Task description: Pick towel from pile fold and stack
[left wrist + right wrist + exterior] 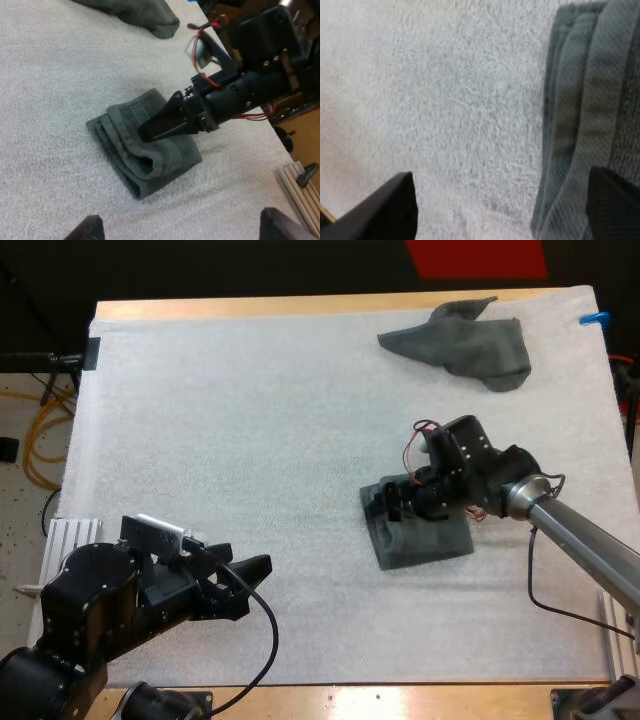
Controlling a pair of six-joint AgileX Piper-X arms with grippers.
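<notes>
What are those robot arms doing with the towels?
The right gripper is down at the folded towel in the middle of the mat. It is open, with one finger over the towel's edge and the other over bare mat. The left gripper hovers open near the mat's near side, holding nothing. A crumpled towel lies at the mat's far right, not yet folded.

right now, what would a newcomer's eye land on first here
The folded towel lies at the middle right of the mat, with the right gripper low over its edge, fingers apart. Then comes the crumpled towel at the far right corner, and the left gripper open at the near left.
</notes>
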